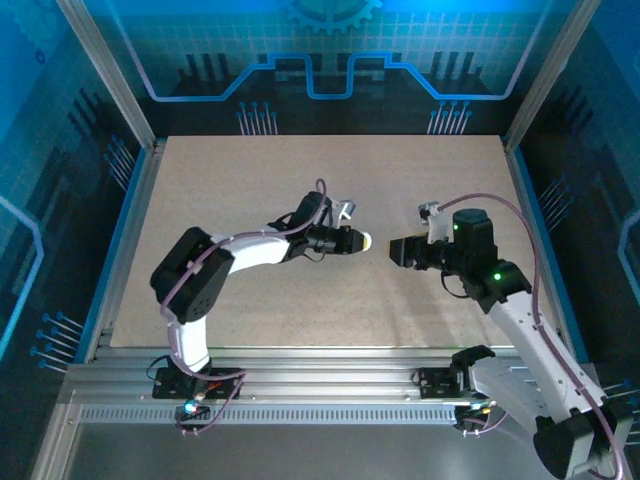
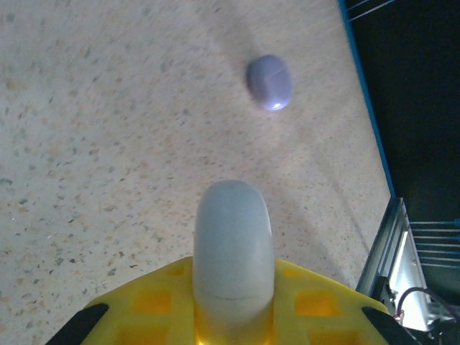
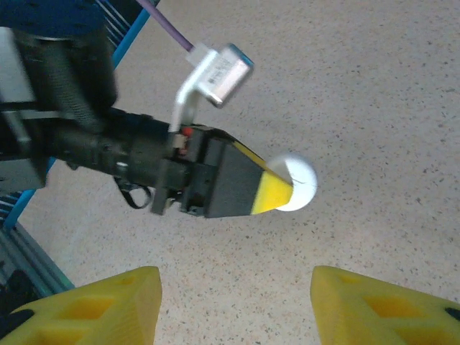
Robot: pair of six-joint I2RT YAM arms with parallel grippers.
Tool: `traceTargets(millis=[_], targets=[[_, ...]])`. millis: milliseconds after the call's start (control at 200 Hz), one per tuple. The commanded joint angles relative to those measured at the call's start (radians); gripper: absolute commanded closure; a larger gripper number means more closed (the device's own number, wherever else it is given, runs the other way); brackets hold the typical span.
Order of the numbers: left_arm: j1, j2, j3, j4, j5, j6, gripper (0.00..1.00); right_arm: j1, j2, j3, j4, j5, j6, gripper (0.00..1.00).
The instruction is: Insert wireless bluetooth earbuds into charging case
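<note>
Pressed together, the left gripper [image 3: 273,194] is pinching the small round white plastic charging case [image 3: 300,180] between its yellow fingertips. The case is sticking straight out past them, pointing rightward at the right gripper [image 3: 233,280], whose yellow fingers are standing spread, gripping nothing.

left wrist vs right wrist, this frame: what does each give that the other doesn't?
Left wrist adds: the charging case seen edge-on in the left gripper, and a small pale oval object lying on the table beyond it. I cannot tell what that object is.
Right wrist adds: the left gripper from the side, with its black body and yellow tip, and the right gripper, fingers apart with nothing between them.
Both: the charging case pinched by the left gripper, and the speckled table.
</note>
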Motion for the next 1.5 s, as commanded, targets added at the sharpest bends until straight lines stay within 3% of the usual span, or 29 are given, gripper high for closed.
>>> traceTargets(millis=[0, 490, 925, 1296, 1451, 1491], targets=[[0.026, 0.074, 0.068, -0.116, 0.092, -0.111, 0.79, -0.013, -0.030, -0.035, -0.004, 0.035, 0.059, 0.42], [0.061, 0.257, 0.255, -0.295, 0.095, -0.169, 0.74, -0.016, -0.077, -0.074, 0.002, 0.023, 0.075, 0.42], [0.067, 0.275, 0.362, -0.513, -0.001, -0.093, 0.50, -0.016, -0.102, -0.077, 0.003, 0.027, 0.075, 0.42], [0.091, 0.108, 0.347, -0.699, -0.203, 0.071, 0.36, -0.022, -0.083, -0.085, 0.002, 0.128, 0.051, 0.40], [0.132, -0.054, 0.270, -0.739, -0.361, 0.156, 0.21, -0.040, -0.053, -0.094, 0.013, 0.264, 0.005, 0.37], [0.149, -0.108, 0.237, -0.730, -0.403, 0.176, 0.10, -0.048, -0.050, -0.109, 0.034, 0.314, -0.010, 0.32]])
